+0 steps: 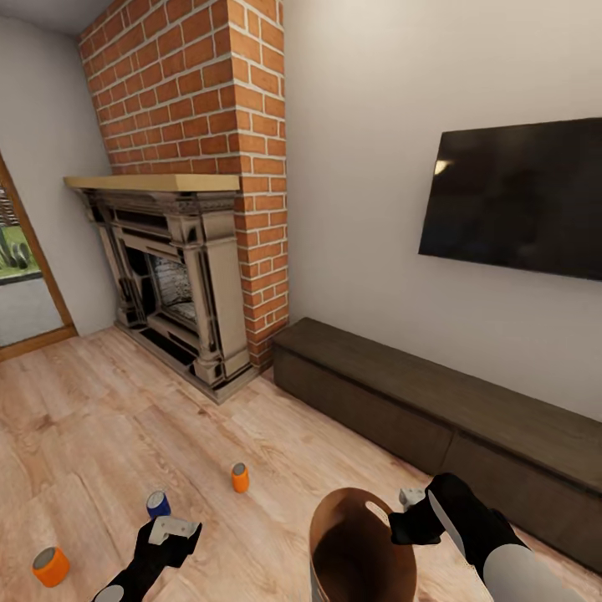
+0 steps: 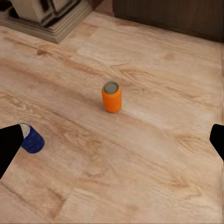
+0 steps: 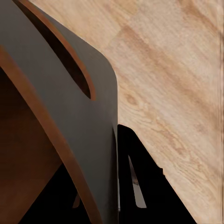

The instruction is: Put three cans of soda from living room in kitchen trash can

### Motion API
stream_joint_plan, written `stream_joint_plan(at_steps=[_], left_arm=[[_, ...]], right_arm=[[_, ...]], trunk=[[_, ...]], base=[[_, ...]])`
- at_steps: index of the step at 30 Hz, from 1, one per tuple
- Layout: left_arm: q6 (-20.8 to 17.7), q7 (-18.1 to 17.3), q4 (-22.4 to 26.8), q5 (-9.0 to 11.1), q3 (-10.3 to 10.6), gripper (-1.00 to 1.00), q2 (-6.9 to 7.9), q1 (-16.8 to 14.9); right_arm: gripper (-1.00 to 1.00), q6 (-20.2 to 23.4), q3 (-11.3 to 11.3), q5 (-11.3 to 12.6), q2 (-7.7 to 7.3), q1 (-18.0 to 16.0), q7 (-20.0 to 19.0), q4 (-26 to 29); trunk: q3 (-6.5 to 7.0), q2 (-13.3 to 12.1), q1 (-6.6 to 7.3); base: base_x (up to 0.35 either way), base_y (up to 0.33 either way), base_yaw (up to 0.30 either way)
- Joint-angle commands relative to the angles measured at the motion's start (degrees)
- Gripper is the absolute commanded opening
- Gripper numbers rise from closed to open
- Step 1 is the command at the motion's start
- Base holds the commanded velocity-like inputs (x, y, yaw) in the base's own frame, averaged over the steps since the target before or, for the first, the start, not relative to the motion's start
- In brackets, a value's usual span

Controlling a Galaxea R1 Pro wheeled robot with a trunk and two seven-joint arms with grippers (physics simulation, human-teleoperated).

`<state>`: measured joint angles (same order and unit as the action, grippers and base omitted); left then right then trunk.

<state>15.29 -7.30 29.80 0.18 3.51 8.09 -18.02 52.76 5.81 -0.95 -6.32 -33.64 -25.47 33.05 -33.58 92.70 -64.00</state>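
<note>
- Right gripper point(image 1: 410, 514) clamped on the rim of the tash can point(image 1: 334, 535), holding it off to the robot's right front. In the right wrist view one finger point(image 3: 140, 182) lies against the grey outer wall point(image 3: 65, 98); brown inside face alongside.
- Left gripper point(image 1: 171, 531) released, jaws wide apart, nothing between them; hovering over the wood floor point(image 1: 100, 418).
- Blue can point(image 1: 158, 503) upright just beside the left gripper; in the left wrist view it sits touching or just behind one fingertip point(image 2: 11, 140).
- Orange can point(image 1: 240, 477) upright, a little farther on toward the fireplace point(image 1: 176, 284). Second orange can point(image 1: 51, 566) out to the left.
- Step, as judged: collecting cans in the living room, bin carried along. None binned yet, it seems.
- Next move calls for centring the open jaws on the orange can toward the fireplace, lowering, then closing.
</note>
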Motion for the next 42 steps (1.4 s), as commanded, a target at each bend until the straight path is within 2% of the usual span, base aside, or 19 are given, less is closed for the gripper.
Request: stream_joint_plan(at_steps=[1,9,11,12,13,14,16,17,19,22,25,26,32,38,42], left_arm=[[0.00,0.00,0.00,0.00,0.00,1.00,0.00,0.00],[-0.49,0.00,0.05,0.20,-0.08,1.00,-0.06,-0.03],[-4.20,-0.08,0.13,0.33,-0.38,1.00,-0.27,-0.08],[-8.74,-0.06,0.18,0.55,-0.56,1.00,-0.23,-0.15],[-11.27,-0.05,0.30,0.74,-0.64,1.00,-0.20,-0.20],[-16.07,0.00,0.66,1.25,-0.76,1.00,-0.14,-0.55],[-20.01,0.06,1.01,2.08,-0.85,1.00,0.04,-1.39],[-23.32,0.13,1.23,3.31,-1.01,1.00,0.18,-3.19],[-26.60,0.08,1.16,4.71,-1.21,1.00,0.27,-5.48],[-33.32,-0.20,-0.26,7.15,-1.48,1.00,0.52,-12.35],[-35.08,-0.83,-0.91,7.78,-1.63,1.00,0.63,-16.04],[-35.58,-1.02,-1.17,7.89,-1.65,1.00,0.48,-17.36],[-36.75,-1.07,-1.08,8.06,-1.60,1.00,0.25,-18.51],[-37.36,-0.94,-1.38,8.03,-1.66,1.00,0.23,-18.61],[-37.28,-0.81,-1.40,8.08,-1.61,1.00,0.19,-18.63]], right_arm=[[-1.00,0.32,-0.05,1.47,0.05,-0.02,-0.31,0.00],[-1.00,0.32,0.05,1.37,0.24,0.01,-0.21,0.00],[-1.00,0.32,0.07,1.33,0.33,-0.01,-0.22,0.00],[-1.00,0.36,0.09,1.32,0.40,-0.01,-0.21,0.00],[-1.00,0.37,0.11,1.31,0.42,-0.02,-0.21,0.00],[-1.00,0.38,0.15,1.31,0.46,0.00,-0.20,0.00],[-1.00,0.39,0.24,1.31,0.51,-0.01,-0.20,0.00],[-1.00,0.40,0.34,1.29,0.54,-0.01,-0.20,0.00],[-1.00,0.40,0.40,1.26,0.63,-0.02,-0.18,0.02],[-1.00,0.45,0.53,1.32,1.11,-0.02,-0.26,0.07],[-1.00,0.48,0.67,1.08,2.57,-0.02,0.09,0.08],[-1.00,0.51,0.85,1.01,3.62,-0.04,1.31,0.19],[-1.00,1.39,1.17,1.08,6.57,-0.52,5.12,0.68],[-1.00,2.50,1.25,1.09,7.47,-2.14,5.73,0.72],[-1.00,6.34,1.20,1.05,7.19,-5.16,5.80,0.71]], trunk=[[0.08,0.00,0.00],[0.42,0.00,0.00],[0.43,0.00,0.00],[0.44,0.00,0.00],[0.44,0.00,0.00],[0.44,0.00,0.00],[0.45,0.00,0.00],[0.45,0.00,0.00],[0.45,0.00,0.00],[0.45,0.00,0.00],[0.45,0.00,0.00],[0.45,0.00,0.00],[0.45,0.00,0.00],[0.45,0.00,0.00],[0.45,0.00,0.00]], base=[[0.233,-0.200,-0.183],[0.232,-0.177,-0.113],[0.294,-0.041,-0.016],[0.306,-0.023,-0.009],[0.309,-0.019,-0.007],[0.314,-0.012,-0.005],[0.316,-0.009,-0.003],[0.319,-0.005,-0.002],[0.320,-0.003,-0.001],[0.322,0.011,-0.001],[0.321,0.056,0.000],[0.203,0.036,0.000],[0.081,0.014,0.000],[0.013,0.002,0.000],[0.002,0.000,0.000]])
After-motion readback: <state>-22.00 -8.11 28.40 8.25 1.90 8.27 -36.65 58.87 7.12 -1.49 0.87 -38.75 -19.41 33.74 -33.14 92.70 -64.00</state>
